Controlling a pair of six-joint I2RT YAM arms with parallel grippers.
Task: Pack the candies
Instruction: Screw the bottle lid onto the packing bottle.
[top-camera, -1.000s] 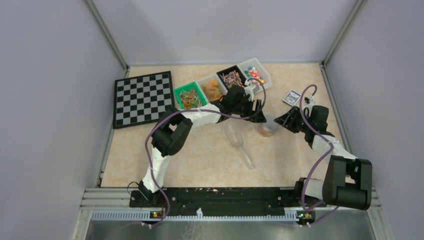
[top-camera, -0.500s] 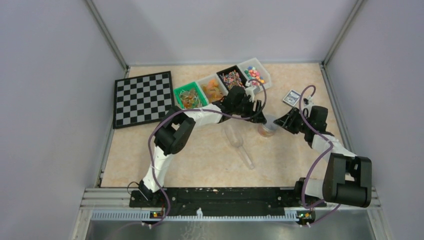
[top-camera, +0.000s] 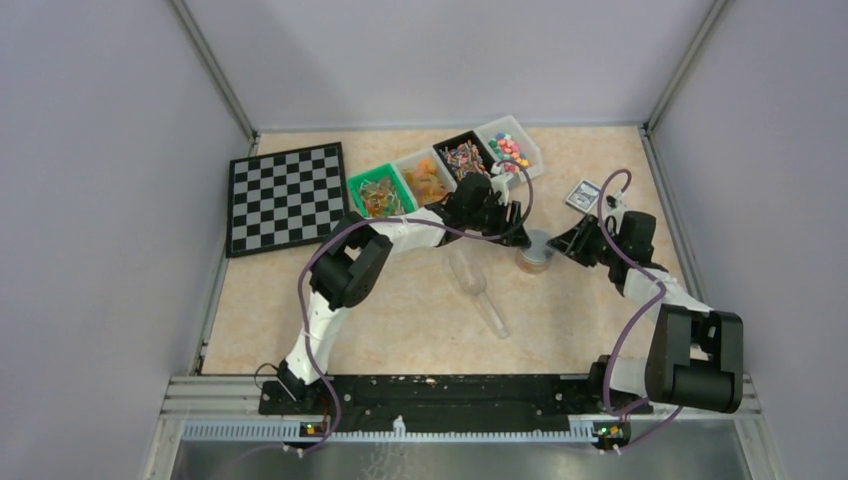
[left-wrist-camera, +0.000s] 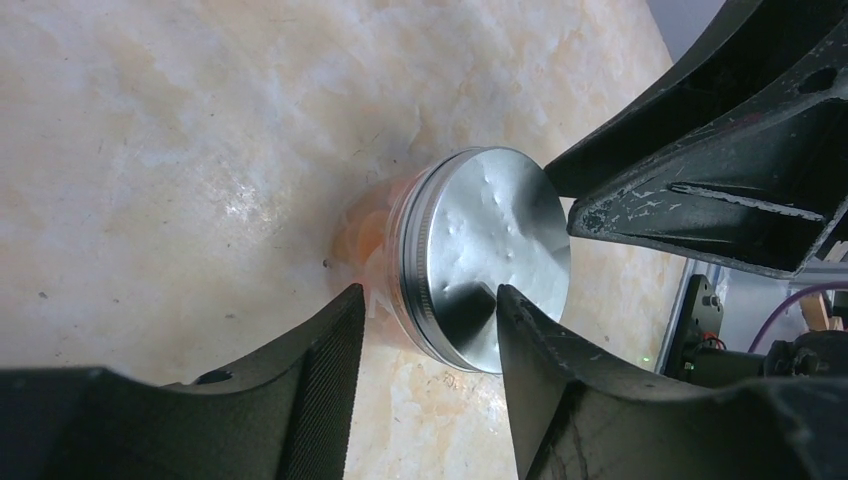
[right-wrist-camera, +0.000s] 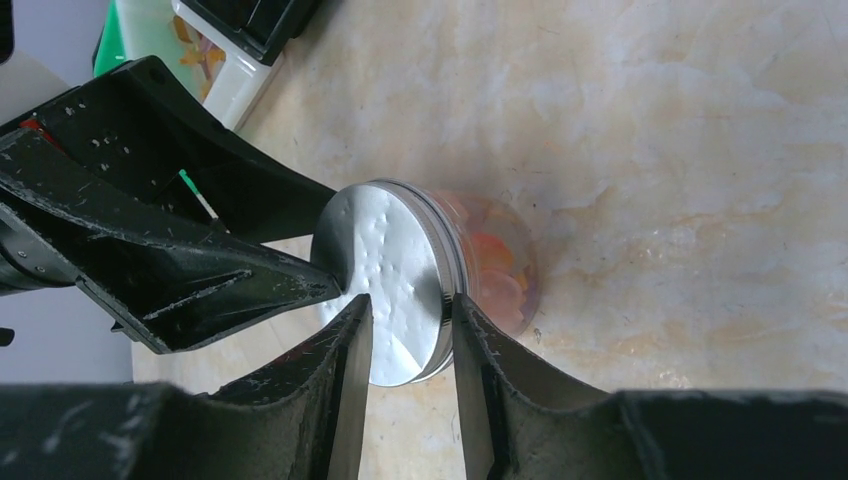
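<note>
On the near half of the table (top-camera: 400, 325) the clear scoop (top-camera: 478, 285) lies on its side, touched by neither arm. Just beyond it, right of centre, stands the jar (top-camera: 535, 262), with orange-red candies (right-wrist-camera: 495, 265) packed inside. Nothing has changed on top. A second ago its mouth was already covered; now a silver lid (left-wrist-camera: 490, 250) still sits over it, so filling seems finished and closing is the step in hand. The left gripper (left-wrist-camera: 425, 300) has its jaws apart at one side of the lid. The right gripper (right-wrist-camera: 408, 305) meets the opposite rim with a narrow gap. Both have drawn in, but I cannot tell whether either truly bites or whether the lid is seated. Farther back, the bins (top-camera: 510, 128) hold the loose stock.
</note>
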